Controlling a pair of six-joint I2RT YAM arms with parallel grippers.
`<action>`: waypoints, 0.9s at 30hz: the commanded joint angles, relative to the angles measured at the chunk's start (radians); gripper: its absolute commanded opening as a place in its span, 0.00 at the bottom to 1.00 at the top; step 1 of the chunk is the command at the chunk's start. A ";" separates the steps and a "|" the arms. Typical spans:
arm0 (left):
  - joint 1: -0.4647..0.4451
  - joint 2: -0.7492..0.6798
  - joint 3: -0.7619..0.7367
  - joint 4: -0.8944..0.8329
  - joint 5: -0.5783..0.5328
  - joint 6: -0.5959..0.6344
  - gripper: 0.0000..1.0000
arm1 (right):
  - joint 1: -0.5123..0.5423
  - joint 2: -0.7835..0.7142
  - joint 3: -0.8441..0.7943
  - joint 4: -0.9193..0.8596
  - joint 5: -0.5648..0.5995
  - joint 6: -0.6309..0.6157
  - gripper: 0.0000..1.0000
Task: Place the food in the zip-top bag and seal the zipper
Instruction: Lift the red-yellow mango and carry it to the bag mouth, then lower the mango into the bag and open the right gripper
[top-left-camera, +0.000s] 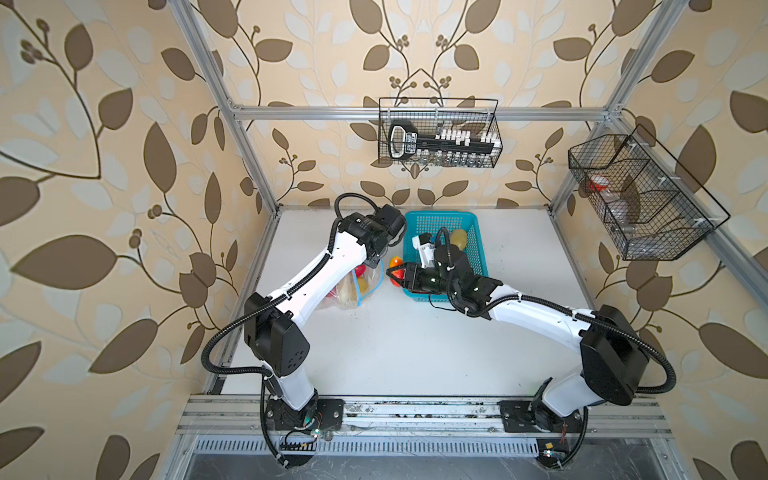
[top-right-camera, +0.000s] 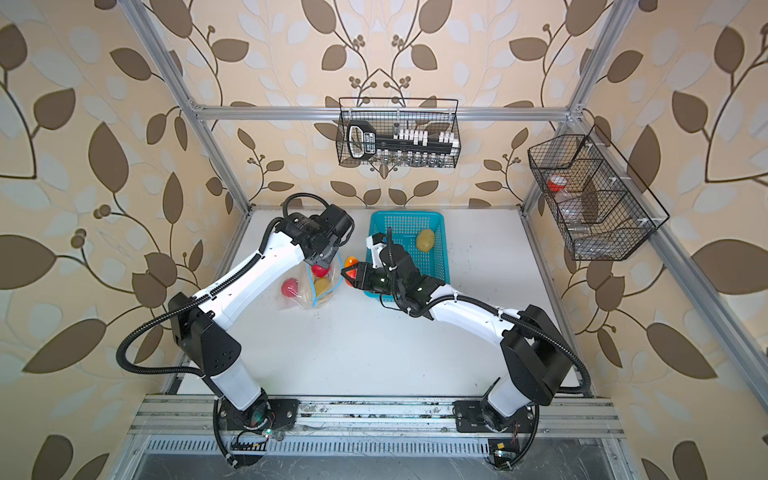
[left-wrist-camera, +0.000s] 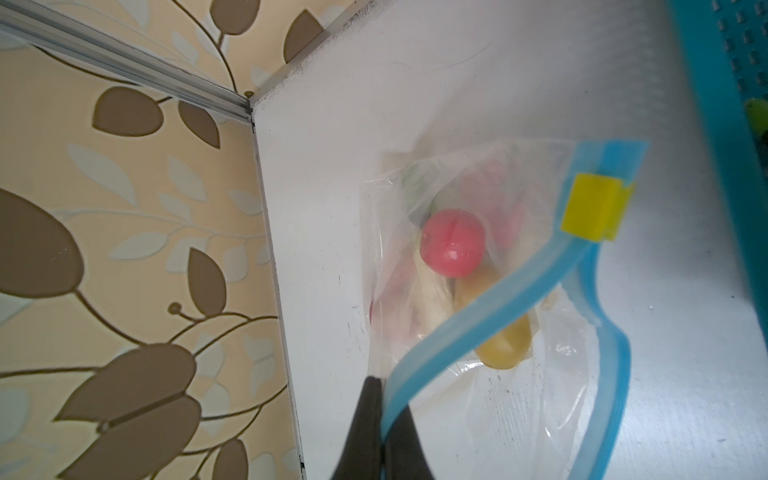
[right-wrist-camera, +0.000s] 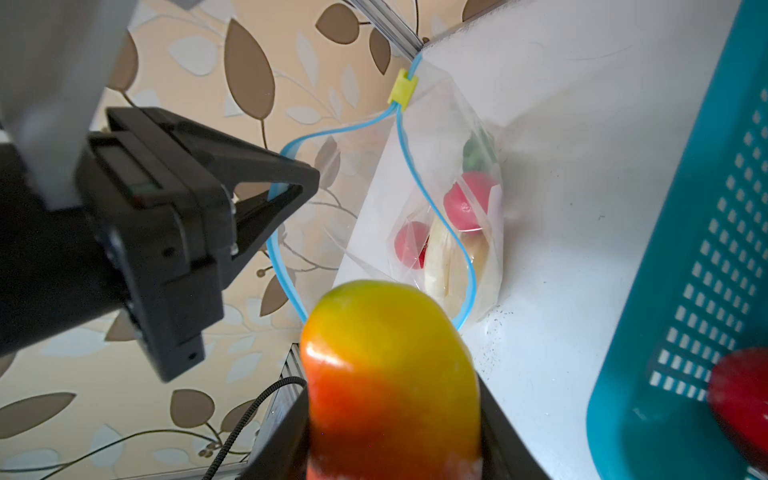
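Zip-top bag (left-wrist-camera: 565, 374) clear, tomatoes (left-wrist-camera: 452, 243) inside, blue zipper (left-wrist-camera: 490, 316) gaping, yellow slider (left-wrist-camera: 592, 212). Left gripper (left-wrist-camera: 380, 399) pinched tight on zipper; right gripper (top-left-camera: 392, 274) clamps orange-red pepper (right-wrist-camera: 386, 353), mouth just beyond.

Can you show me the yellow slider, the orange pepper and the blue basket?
yellow slider (left-wrist-camera: 590, 214): left wrist view, middle of its flat face.
orange pepper (right-wrist-camera: 390, 365): right wrist view, middle of its glossy side.
blue basket (top-right-camera: 409, 232): in a top view, bare patch of its floor.
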 joint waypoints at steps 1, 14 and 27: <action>0.013 -0.046 0.001 -0.009 0.007 -0.010 0.00 | 0.014 0.028 0.040 0.045 0.027 0.013 0.16; 0.015 -0.065 -0.014 -0.001 0.018 -0.005 0.00 | 0.034 0.107 0.072 0.153 0.003 0.037 0.15; 0.017 -0.083 -0.022 0.002 0.047 -0.008 0.00 | 0.061 0.244 0.179 0.181 0.002 0.073 0.13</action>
